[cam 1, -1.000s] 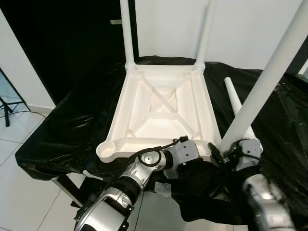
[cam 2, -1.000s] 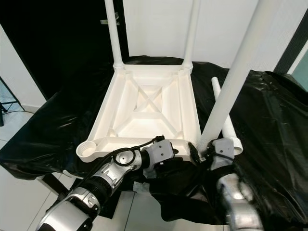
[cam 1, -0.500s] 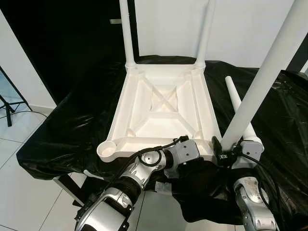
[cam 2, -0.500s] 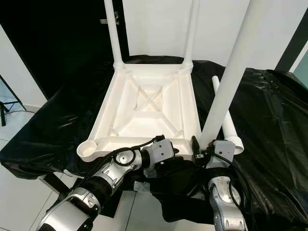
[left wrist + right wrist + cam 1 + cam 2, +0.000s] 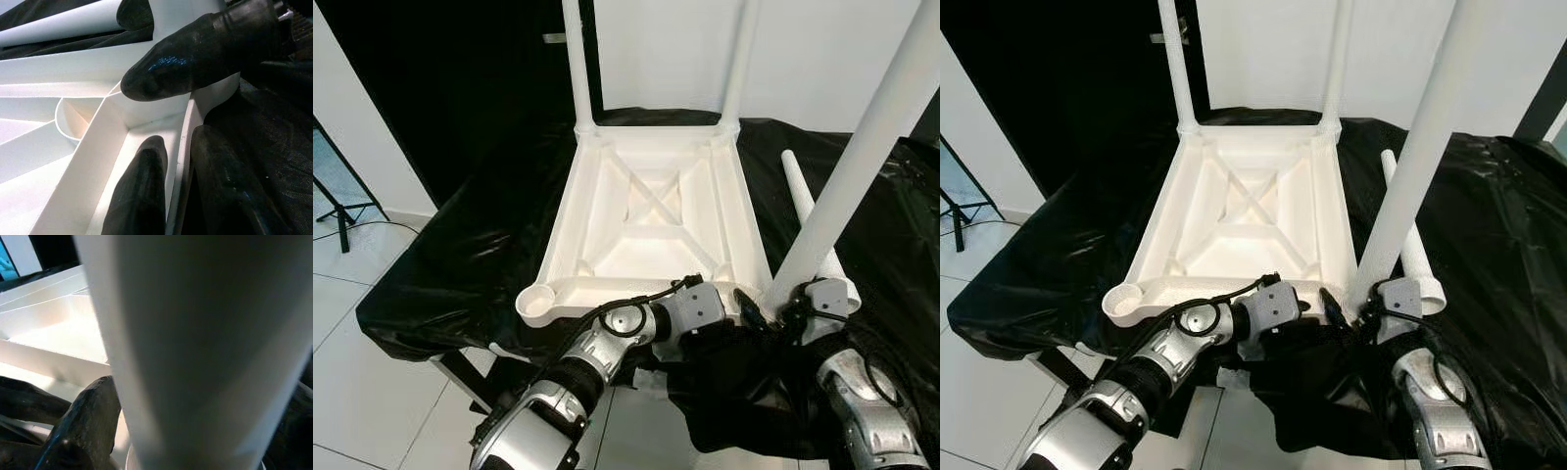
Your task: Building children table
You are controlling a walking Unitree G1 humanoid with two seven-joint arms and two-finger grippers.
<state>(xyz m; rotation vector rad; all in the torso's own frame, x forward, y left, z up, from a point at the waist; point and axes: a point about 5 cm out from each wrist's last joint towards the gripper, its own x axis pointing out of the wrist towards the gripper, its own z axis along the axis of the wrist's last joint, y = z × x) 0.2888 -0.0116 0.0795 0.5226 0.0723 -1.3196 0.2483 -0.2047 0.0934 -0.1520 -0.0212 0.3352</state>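
A white children's table [image 5: 651, 211] lies upside down on a black-covered surface. Two legs [image 5: 578, 59] [image 5: 741, 59] stand upright in its far corners. My right gripper [image 5: 785, 309] is shut on a third white leg [image 5: 862, 166]. That leg tilts up to the right, with its lower end at the table's near right corner. One black finger [image 5: 83, 431] presses against it. My left gripper [image 5: 178, 147] is shut on the table's near rim [image 5: 607, 290], with one finger inside and one outside. The near left corner socket [image 5: 536, 302] is open. A fourth leg [image 5: 803, 196] lies loose to the right.
Crinkled black plastic sheet [image 5: 460, 264] covers the support and hangs over its near edge. White tiled floor [image 5: 352, 392] lies to the left, with a black stand [image 5: 342, 211] on it. A white wall and a dark opening [image 5: 460, 78] are behind.
The whole picture has shifted slightly. The held leg stays tilted at the near right corner. My right forearm has swung a little outward. The left gripper keeps its place on the rim.
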